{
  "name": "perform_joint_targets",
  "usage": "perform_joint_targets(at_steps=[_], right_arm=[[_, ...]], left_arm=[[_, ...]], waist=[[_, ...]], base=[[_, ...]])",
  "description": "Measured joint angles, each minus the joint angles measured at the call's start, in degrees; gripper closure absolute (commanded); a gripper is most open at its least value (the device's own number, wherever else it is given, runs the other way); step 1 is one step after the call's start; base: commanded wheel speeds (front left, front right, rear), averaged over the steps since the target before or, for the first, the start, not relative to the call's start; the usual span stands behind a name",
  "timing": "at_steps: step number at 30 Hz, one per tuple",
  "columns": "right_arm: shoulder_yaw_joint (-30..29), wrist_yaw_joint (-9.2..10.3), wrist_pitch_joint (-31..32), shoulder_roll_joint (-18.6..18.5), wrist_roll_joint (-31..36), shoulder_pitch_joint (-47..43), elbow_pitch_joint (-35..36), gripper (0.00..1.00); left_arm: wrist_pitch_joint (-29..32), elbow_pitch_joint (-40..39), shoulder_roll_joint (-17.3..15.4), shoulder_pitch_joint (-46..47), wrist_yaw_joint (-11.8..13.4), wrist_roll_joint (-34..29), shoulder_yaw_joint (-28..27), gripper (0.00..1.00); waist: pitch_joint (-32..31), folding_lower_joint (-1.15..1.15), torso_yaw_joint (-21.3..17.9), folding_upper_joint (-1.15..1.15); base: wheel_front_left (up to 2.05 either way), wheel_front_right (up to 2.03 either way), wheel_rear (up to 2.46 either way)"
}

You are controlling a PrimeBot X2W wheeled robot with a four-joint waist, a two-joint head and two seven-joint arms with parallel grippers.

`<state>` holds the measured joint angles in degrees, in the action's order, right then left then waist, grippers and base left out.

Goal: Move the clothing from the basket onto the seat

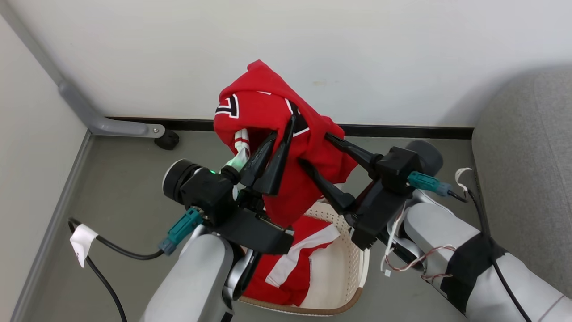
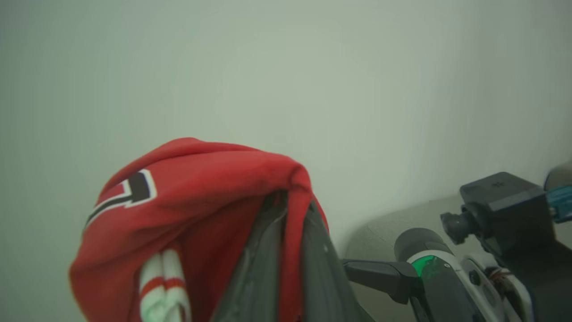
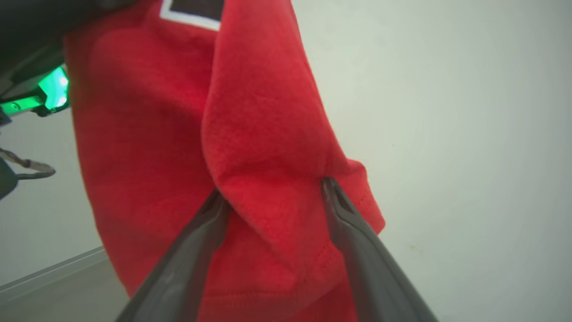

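A red garment (image 1: pixel 263 107) with a black-and-white patch hangs in the air above the basket (image 1: pixel 344 268), and my left gripper (image 1: pixel 283 126) is shut on its upper fold. In the left wrist view the same garment (image 2: pixel 201 188) drapes over that gripper (image 2: pixel 292 201). My right gripper (image 1: pixel 313 148) stands open against the cloth's right side. The right wrist view shows a fold of the garment (image 3: pixel 250 112) lying between that gripper's (image 3: pixel 275 194) spread fingers. A second red piece with white stripes (image 1: pixel 290 264) lies in the basket. The grey seat (image 1: pixel 527 156) is at the right.
A white wall stands close behind, with a black skirting strip (image 1: pixel 402 131) along its foot. A grey rail (image 1: pixel 111 125) runs down the left corner to a black foot (image 1: pixel 167 140). A black cable with a white tag (image 1: pixel 82 241) hangs from my left arm over the grey floor at the left.
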<state>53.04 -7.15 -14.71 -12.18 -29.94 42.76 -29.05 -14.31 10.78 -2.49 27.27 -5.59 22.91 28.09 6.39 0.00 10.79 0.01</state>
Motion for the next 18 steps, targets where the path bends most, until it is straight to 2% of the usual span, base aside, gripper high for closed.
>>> perform_joint_targets(at_steps=[5, 6, 7, 8, 18], right_arm=[[1.81, 0.00, -0.01, 1.75, -0.89, 2.38, -2.99, 0.00], [2.44, 0.00, 0.00, 2.09, -1.10, 2.83, -3.77, 0.22], [2.83, 0.00, 0.00, 2.45, -1.51, 3.18, -4.42, 0.94], [3.36, 0.00, -0.01, 2.78, -2.00, 3.50, -4.98, 1.00], [3.83, 0.00, 0.00, 3.36, -5.78, 3.82, -5.64, 1.00]], left_arm=[[0.00, -0.48, -0.03, 0.48, -0.03, 0.03, 1.33, 1.00], [0.00, -0.63, 0.01, 0.48, -0.03, 0.04, 1.57, 1.00], [0.00, -0.79, -0.01, 0.48, -0.03, 0.15, 1.78, 1.00], [0.00, -0.90, -0.02, 0.48, -0.03, 0.23, 2.00, 1.00], [-0.01, -0.29, 0.04, 0.46, 0.57, 0.79, 1.35, 1.00]], waist=[[0.19, 0.00, 1.06, 0.00], [0.23, 0.00, 1.22, 0.00], [0.27, 0.00, 1.33, 0.00], [0.29, 0.00, 1.41, 0.00], [0.12, 0.00, 1.31, 0.00]], base=[[0.00, 0.00, 0.00], [0.00, 0.00, 0.00], [0.00, 0.00, 0.00], [0.00, 0.00, 0.00], [0.00, 0.00, 0.00]])
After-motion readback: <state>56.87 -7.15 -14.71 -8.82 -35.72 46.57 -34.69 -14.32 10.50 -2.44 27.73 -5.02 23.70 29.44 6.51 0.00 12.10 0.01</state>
